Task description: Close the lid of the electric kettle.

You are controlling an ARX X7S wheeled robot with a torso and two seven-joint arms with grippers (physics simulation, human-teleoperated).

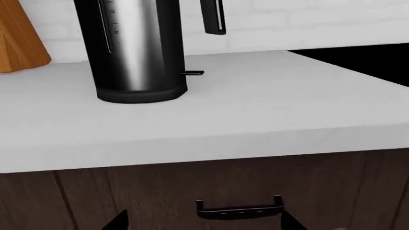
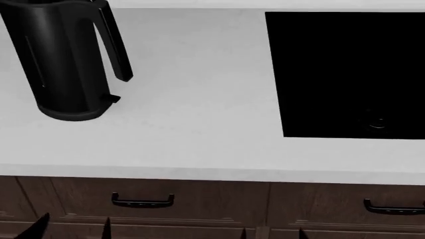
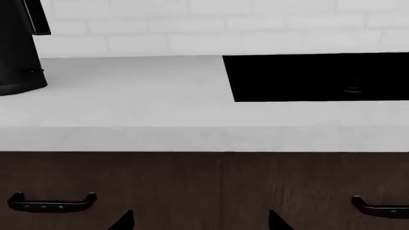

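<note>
Only the dark fingertips of the left gripper [image 1: 201, 221] are showing at the edge of the left wrist view, spread wide apart with nothing between them, hanging in front of the dark wood cabinet [image 1: 191, 191] below the countertop [image 1: 255, 110]. The right gripper [image 3: 201, 221] is sitting the same way in its own wrist view, fingertips wide and holding nothing, low before the cabinet front. In the head view both grippers are peeking in as dark points along the lower edge, the left gripper [image 2: 73, 228] under the left drawer handle [image 2: 143, 201] and the right gripper [image 2: 272, 233] nearer the middle.

The electric kettle [image 2: 63, 64] is standing upright on the white countertop at the far left, well apart from both grippers. Its loop handle [image 2: 114, 45] is facing the black cooktop [image 2: 349, 74], and a small switch tab [image 2: 113, 99] is sticking out at its base. A gauge slit [image 1: 105, 28] is running down its body. Its top is cropped out of every view, so I cannot tell how the lid is lying. A wooden block [image 1: 19, 38] is standing beside the kettle, against the white tile wall [image 3: 223, 24].
</note>
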